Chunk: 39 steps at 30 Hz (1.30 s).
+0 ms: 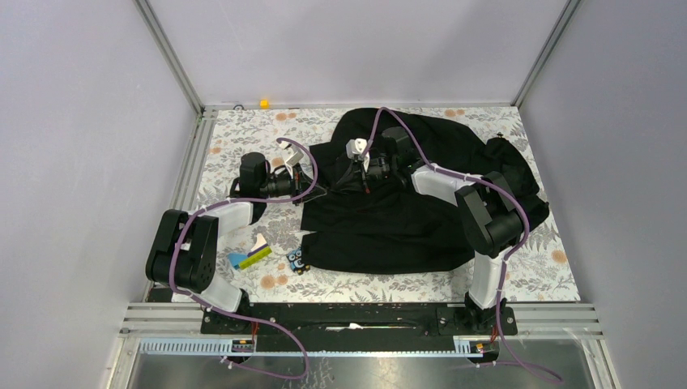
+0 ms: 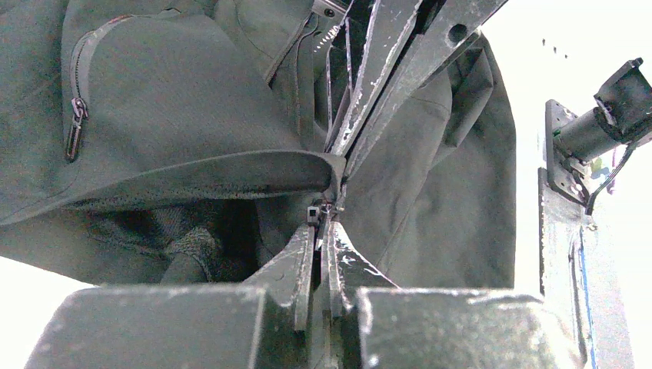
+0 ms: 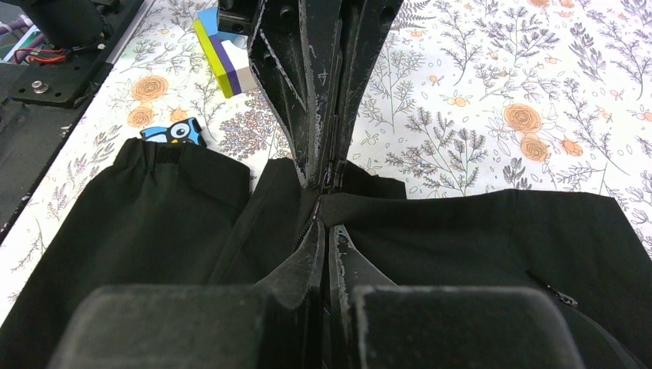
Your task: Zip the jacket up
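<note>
Black jacket (image 1: 405,219): spread over centre and right of worktop (image 1: 235,142), nearly to right edge. Tips facing: left hand (image 2: 323,221), right hand (image 3: 324,224), each clamped on jacket hem at zipper foot. Open worktop along left of frame; coloured block (image 1: 249,258) lower left.

Could not make out the zipper pull between the pressed fingers (image 3: 304,261), lost the jacket (image 3: 477,246) past both wrist views' edges, glimpsed the owl toy (image 3: 173,132) half hidden behind a cuff (image 3: 184,165), could not tell hood from sleeves overhead.
</note>
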Each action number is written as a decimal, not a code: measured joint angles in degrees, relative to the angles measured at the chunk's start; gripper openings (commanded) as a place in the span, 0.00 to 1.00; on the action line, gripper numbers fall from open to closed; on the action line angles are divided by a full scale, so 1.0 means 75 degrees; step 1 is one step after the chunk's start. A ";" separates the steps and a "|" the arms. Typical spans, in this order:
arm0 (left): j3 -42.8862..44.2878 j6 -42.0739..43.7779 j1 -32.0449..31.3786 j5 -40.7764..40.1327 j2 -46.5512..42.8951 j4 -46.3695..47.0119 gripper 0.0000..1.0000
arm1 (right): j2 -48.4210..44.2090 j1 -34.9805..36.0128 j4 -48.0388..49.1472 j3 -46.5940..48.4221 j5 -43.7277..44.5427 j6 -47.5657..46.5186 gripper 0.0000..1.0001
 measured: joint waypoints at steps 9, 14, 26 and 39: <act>0.0020 0.0000 0.0000 0.0038 0.0035 0.0000 0.00 | 0.0000 0.0055 0.0198 0.0000 0.0210 0.0259 0.00; 0.0020 0.0000 0.0000 0.0038 0.0035 0.0000 0.00 | 0.0000 0.0052 0.0239 0.0000 0.0353 0.0309 0.00; 0.0058 0.0000 0.0000 0.0058 0.0093 -0.0105 0.00 | 0.0000 0.0044 0.0411 0.0000 0.0388 0.0391 0.00; 0.0058 -0.0096 0.0023 0.0119 0.0093 -0.0017 0.00 | 0.0000 -0.0061 0.0460 0.0000 0.0303 0.0329 0.00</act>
